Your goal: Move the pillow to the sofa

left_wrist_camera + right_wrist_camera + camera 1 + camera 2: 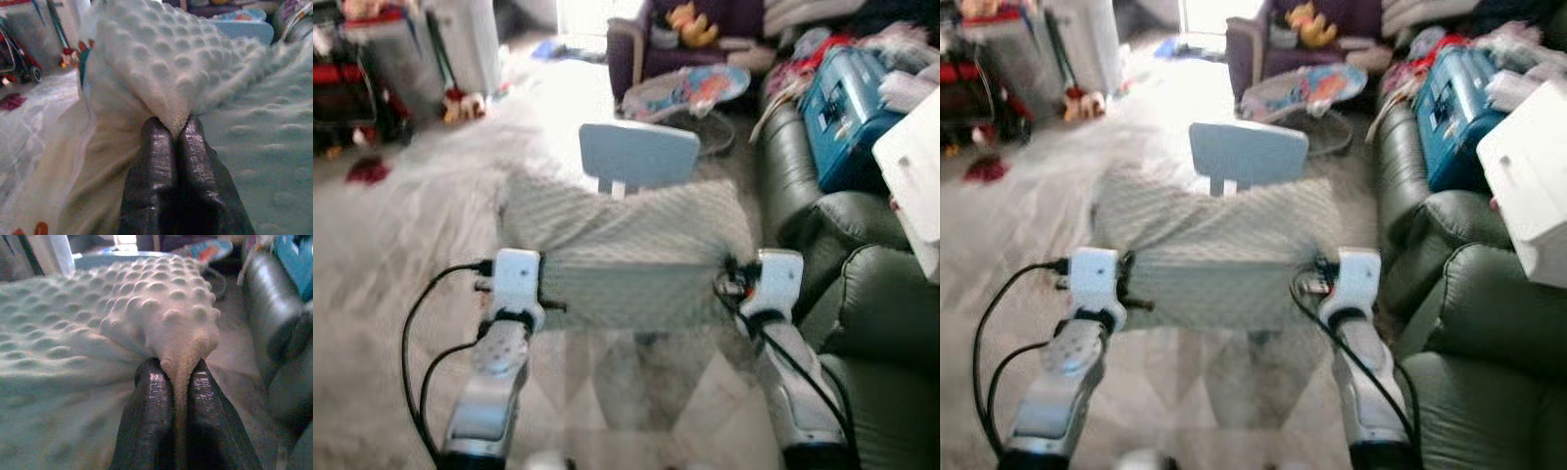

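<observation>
A pale green bumpy pillow (626, 250) hangs in the air between my two arms, above the carpet. My left gripper (172, 128) is shut on the pillow's left corner, with the fabric pinched between the black fingers (151, 166). At the other corner my right gripper (178, 368) is likewise shut on a fold of the pillow (122, 323). The grey-green leather sofa (862, 323) stands close on my right, its armrest (1400, 166) just beyond the right arm (773, 294). The head views are blurred.
A small light-blue chair (638, 155) stands right behind the pillow. A blue case (847, 103) and clothes lie piled on the sofa's far end; a white box (915, 186) rests nearer. A baby bouncer (690, 93), purple armchair (646, 44) and toys stand farther back.
</observation>
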Tool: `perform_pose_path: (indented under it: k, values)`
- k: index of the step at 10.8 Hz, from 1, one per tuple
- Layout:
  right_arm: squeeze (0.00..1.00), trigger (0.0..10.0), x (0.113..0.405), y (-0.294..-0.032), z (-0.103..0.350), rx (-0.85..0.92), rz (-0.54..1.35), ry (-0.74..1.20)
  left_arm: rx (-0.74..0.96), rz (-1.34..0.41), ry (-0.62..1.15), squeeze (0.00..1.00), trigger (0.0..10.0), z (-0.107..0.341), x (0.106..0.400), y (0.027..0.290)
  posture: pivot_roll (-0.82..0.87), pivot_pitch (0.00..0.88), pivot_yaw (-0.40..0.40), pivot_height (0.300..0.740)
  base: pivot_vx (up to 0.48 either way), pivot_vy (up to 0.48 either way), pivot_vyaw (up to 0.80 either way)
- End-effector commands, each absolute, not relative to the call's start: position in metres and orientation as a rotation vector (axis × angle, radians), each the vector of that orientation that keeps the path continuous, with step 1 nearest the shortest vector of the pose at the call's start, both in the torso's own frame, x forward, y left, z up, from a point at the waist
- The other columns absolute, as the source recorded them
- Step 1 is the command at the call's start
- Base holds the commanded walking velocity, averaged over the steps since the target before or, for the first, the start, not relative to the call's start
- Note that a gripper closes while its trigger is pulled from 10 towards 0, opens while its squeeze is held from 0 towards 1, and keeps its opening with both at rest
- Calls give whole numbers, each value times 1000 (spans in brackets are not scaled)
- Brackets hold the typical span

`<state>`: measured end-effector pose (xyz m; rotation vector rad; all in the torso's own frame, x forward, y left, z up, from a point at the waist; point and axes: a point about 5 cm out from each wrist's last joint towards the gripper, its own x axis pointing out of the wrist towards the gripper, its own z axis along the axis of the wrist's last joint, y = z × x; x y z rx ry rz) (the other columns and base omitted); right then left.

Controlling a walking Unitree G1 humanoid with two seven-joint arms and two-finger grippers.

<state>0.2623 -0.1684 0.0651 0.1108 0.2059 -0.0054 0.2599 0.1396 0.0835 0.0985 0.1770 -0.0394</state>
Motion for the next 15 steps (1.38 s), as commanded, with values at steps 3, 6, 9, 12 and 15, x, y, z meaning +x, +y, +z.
perform_pose_path:
  k: [3, 6, 9, 12, 15]
  values:
    - [0, 10000, 263, -171, 74, 158, -14, 154, 89, -53, 161, 0, 10000, 87, 266, 138, -35, 0, -19, 740, 0, 111, 0]
    - [0, 10000, 267, -178, 75, 155, -34, 158, 82, -59, 163, 0, 10000, 87, 266, 136, -36, 0, -16, 740, 0, 333, -733]
    - [0, 10000, 269, -177, 76, 158, -29, 159, 81, -54, 166, 0, 10000, 87, 265, 137, -30, 0, -22, 740, 0, 349, -775]
    - [0, 10000, 269, -178, 76, 157, -42, 163, 81, -60, 170, 0, 10000, 86, 264, 136, -36, 0, -19, 740, 0, 365, -769]
    - [0, 10000, 268, -180, 76, 153, -51, 165, 82, -65, 172, 0, 10000, 86, 264, 135, -37, 0, -18, 740, 0, 370, -769]
